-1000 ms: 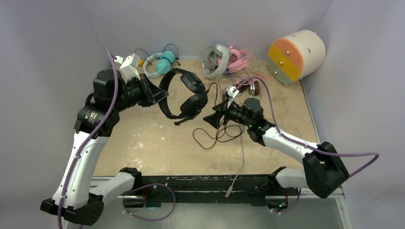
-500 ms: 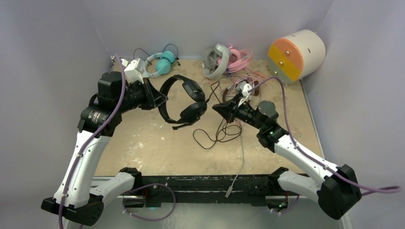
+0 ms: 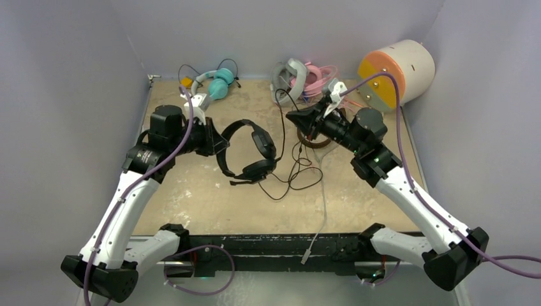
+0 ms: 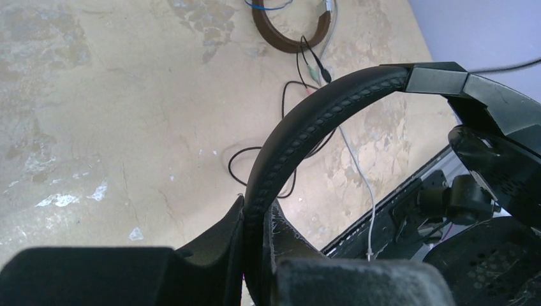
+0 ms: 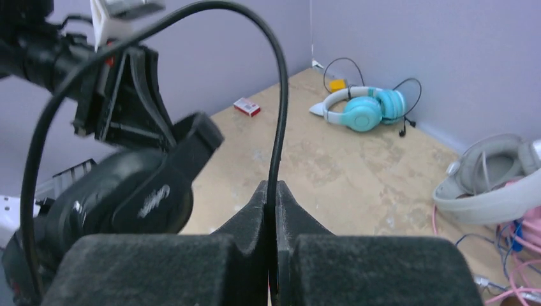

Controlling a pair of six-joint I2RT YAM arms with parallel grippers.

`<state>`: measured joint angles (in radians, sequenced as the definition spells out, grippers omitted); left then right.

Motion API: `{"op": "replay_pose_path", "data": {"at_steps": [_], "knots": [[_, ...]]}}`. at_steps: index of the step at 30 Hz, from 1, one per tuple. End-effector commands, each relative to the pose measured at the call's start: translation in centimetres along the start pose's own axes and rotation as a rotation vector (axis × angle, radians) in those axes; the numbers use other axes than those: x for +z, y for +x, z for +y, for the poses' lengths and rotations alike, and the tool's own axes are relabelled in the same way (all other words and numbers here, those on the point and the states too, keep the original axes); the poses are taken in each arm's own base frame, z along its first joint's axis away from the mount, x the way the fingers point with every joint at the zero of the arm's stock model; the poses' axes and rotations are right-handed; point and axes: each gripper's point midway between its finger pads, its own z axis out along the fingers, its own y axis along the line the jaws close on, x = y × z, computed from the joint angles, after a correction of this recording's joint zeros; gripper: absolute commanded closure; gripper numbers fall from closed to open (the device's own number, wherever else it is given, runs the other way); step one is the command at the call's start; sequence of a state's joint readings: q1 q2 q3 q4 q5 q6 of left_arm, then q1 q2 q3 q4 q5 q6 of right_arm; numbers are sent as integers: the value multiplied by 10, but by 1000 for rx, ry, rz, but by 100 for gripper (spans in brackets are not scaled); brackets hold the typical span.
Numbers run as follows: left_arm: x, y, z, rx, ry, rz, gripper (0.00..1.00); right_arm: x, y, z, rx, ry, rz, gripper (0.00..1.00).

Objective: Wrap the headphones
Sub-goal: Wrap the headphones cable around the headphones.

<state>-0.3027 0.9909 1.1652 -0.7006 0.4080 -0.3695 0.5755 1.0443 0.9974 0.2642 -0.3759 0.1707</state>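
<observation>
We judged the wrapping barely begun: the left jaws were clamped on the headband of the black over-ear headphones (image 3: 263,143), held above the worn beige desk (image 3: 191,197), the right jaws pinched their thin black cable (image 5: 281,127), whose remaining length lay loose, unwound.

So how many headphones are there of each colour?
Black headphones: 1
Teal headphones: 1
Grey-white headphones: 1
Pink headphones: 1
Brown headphones: 1, only partly in view
Total: 5
</observation>
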Motion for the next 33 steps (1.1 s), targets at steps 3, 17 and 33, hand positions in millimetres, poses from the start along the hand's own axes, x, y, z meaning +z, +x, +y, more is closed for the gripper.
{"op": "replay_pose_path", "data": {"at_steps": [3,17,33], "knots": [[-3,-9,-44,119,236,-48,100,28,-8,-12,8,12,85,100],[-18,14,-124,119,620,74,100,71,12,-19,131,-39,150,99],[-55,-76,-171,-260,698,-136,100,71,96,-4,206,-213,88,67]]}}
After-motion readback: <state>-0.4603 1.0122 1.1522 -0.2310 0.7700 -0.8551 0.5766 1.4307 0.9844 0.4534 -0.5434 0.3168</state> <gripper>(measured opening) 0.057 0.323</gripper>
